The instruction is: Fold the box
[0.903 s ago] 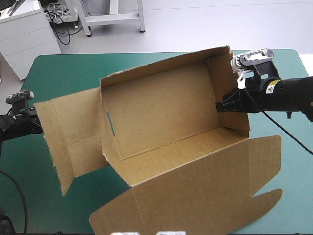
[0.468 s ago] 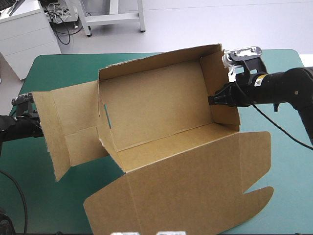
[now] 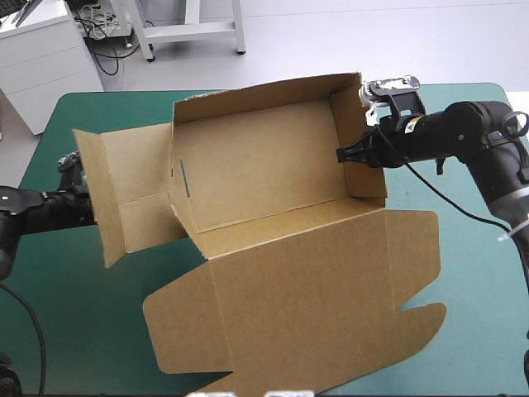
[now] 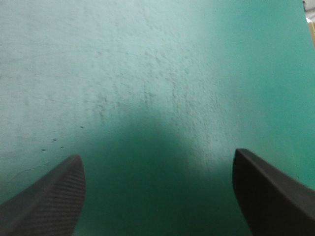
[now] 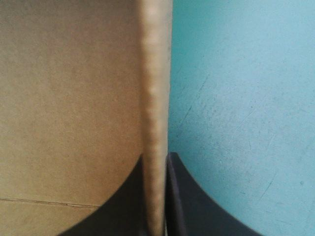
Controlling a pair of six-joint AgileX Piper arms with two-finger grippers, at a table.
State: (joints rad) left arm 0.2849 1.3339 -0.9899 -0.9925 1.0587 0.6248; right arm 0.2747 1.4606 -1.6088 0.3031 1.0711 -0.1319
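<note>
The brown box (image 3: 264,174) stands as an open tray in the middle of the teal-green cover (image 3: 479,273). Its long walls are raised and its wide lid (image 3: 306,306) lies flat toward the table's front edge. My right gripper (image 3: 347,155) is shut on the box's right end wall (image 3: 364,141). In the right wrist view, that wall's edge (image 5: 155,73) runs up between the black fingers (image 5: 187,196). The left end flap (image 3: 124,190) stands half raised. My left arm (image 3: 41,207) reaches in behind it. The left gripper (image 4: 156,155) is open over bare cover, holding nothing.
The lid's curved tuck tabs (image 3: 413,314) lie near the table's front right. Bare teal-green cover shows at the front left (image 3: 74,322) and along the right side. The box's far wall (image 3: 256,95) stands close to the table's far edge.
My right gripper has pulled the end wall leftward and the whole box has shifted and turned with it. The left flap has swung more upright. The left arm has advanced toward it.
</note>
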